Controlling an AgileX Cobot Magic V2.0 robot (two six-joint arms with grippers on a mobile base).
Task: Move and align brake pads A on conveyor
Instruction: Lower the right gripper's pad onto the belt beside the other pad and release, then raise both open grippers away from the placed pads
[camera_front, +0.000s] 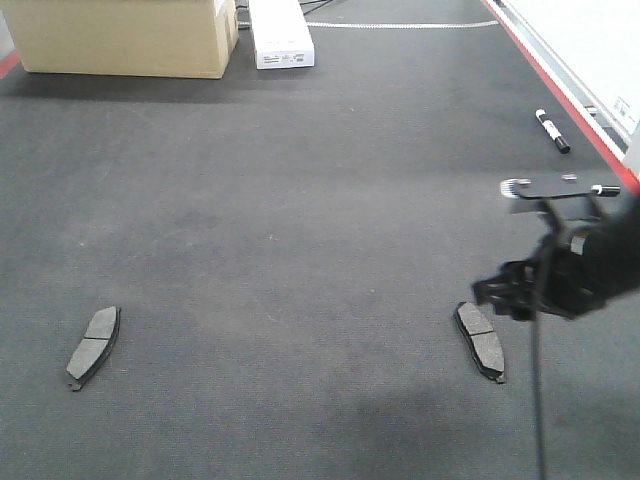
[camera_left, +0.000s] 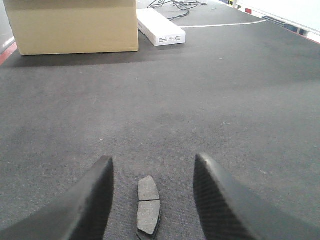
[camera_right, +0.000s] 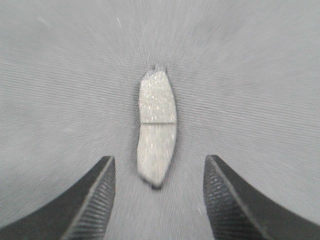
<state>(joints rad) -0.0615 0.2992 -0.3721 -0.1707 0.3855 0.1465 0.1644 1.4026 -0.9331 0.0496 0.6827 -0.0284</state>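
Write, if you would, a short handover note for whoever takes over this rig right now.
Left gripper: open, empty, with the left pad lying ahead of its fingers on the belt.
Right gripper: open, empty, over the right pad; that view is blurred.
Pads: only two are in view. Both lie flat on the belt, far apart and tilted opposite ways.
Done: no pad is gripped and none are lined up.
Left: grip each pad, bring them together and align them. Any other pads are out of view.
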